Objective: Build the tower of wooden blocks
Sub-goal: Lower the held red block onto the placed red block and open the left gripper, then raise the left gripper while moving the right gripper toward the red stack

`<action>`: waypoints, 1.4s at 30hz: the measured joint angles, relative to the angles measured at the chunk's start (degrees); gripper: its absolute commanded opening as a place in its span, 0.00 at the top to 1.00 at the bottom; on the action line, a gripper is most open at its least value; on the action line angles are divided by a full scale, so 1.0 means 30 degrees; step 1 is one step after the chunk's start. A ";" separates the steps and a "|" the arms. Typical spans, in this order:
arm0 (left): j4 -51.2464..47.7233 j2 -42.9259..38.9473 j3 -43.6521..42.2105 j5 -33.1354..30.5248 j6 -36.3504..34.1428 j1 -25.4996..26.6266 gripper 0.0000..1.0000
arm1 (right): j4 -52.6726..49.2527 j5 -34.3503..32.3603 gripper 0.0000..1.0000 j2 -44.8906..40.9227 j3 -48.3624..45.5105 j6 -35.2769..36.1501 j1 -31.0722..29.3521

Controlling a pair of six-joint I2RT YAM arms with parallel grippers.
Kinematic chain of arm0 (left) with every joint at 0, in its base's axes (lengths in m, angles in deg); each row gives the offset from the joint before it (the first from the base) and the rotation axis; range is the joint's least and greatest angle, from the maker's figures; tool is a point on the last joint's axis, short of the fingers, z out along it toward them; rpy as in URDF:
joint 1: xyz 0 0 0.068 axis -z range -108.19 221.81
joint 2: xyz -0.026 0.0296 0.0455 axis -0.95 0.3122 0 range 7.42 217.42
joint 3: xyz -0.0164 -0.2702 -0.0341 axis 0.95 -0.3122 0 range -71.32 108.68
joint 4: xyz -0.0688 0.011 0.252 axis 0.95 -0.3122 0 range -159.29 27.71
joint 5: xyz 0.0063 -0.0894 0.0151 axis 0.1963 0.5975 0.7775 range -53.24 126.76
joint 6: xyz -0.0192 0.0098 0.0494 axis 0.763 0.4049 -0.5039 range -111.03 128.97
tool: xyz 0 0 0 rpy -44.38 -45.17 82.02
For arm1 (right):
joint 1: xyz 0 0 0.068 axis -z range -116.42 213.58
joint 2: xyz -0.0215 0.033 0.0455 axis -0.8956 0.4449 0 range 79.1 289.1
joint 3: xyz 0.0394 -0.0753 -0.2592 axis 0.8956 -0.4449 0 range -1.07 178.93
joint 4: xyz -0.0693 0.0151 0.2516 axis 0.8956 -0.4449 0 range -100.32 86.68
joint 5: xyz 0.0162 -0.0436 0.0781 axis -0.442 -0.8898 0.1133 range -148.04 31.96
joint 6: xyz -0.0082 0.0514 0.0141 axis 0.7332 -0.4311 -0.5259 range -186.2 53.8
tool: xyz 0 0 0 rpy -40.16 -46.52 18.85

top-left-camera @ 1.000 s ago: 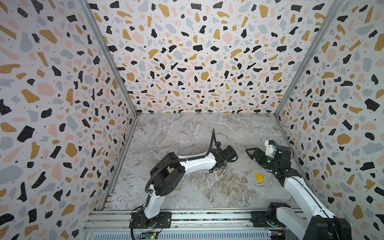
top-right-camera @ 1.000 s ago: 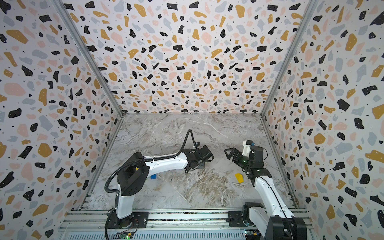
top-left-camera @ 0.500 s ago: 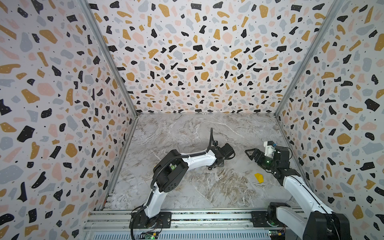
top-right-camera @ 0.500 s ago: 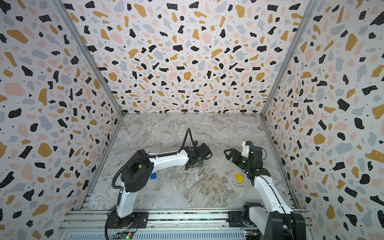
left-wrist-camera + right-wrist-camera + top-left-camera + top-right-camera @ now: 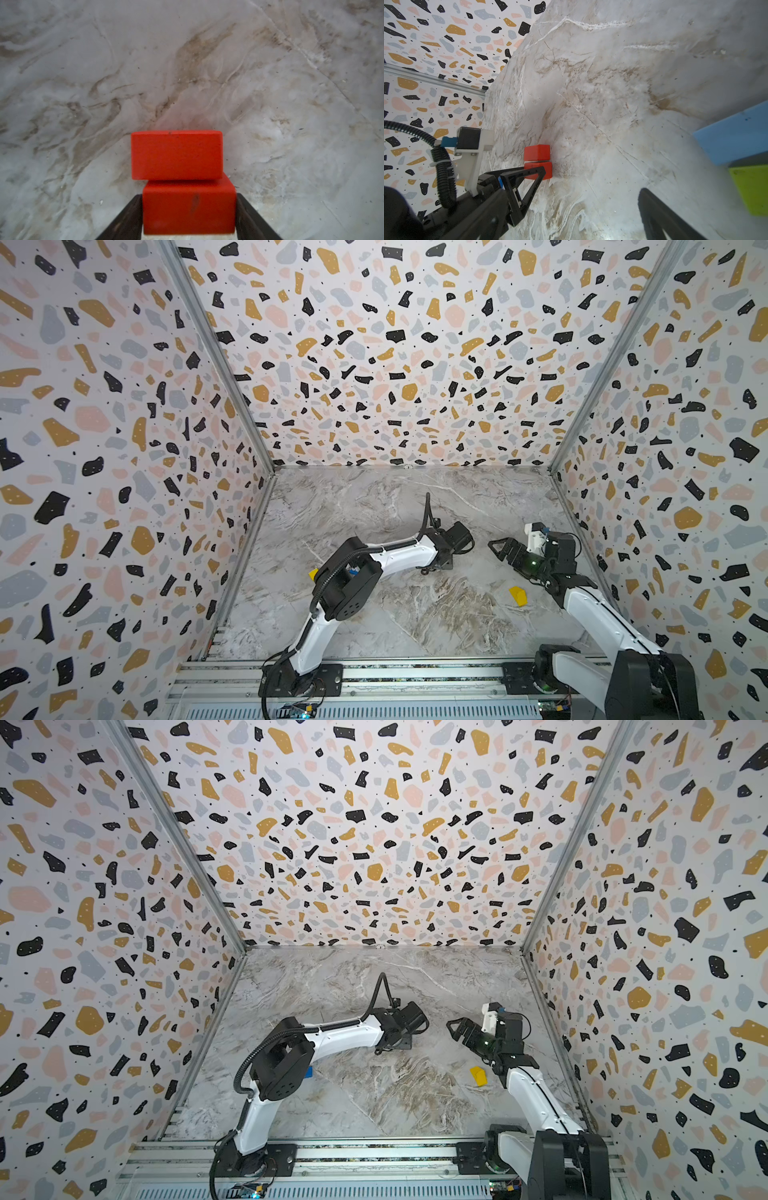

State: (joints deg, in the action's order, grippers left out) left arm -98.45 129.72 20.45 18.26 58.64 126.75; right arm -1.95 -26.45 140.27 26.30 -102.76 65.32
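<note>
Okay, early stage. The left claw (image 5: 189, 196) sits low with the near red block (image 5: 189, 207) between its fingers (image 5: 128, 216), both right against the block's sides. We cannot tell if they pinch it or only flank it. A second red block (image 5: 176, 154) lies just past the tips, touching the first, apparently side by side on the marble table (image 5: 270, 83). We judge that as the base, with nothing on top yet. The right claw (image 5: 500, 549) gapes wide and empty, well apart from the reds. A yellow wedge (image 5: 517, 596) lies behind it near its arm, and a blue block (image 5: 733, 139) and lime block (image 5: 751, 187) sit close beside it. All of that is left to stack.
</note>
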 measured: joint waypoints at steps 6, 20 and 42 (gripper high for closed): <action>-0.0219 0.0029 0.0000 0.0007 -0.0182 -0.0015 0.25 | 0.0109 0.0102 0.00 0.0138 0.0000 0.0117 0.0015; 0.0007 -0.4962 -0.2324 -0.0612 -0.0670 -0.0029 0.00 | -0.0175 0.0058 0.14 0.0138 0.0000 0.0925 -0.0015; 0.5406 -1.1162 -1.2291 -0.0838 -0.2790 -0.3614 0.18 | -0.2470 -0.4889 0.56 0.3985 0.2878 0.3687 -0.6936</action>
State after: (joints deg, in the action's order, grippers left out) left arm -82.23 96.24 -16.43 15.74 50.27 115.91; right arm -9.36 -41.11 152.22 34.93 -91.70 44.51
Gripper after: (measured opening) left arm 0.830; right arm 0.446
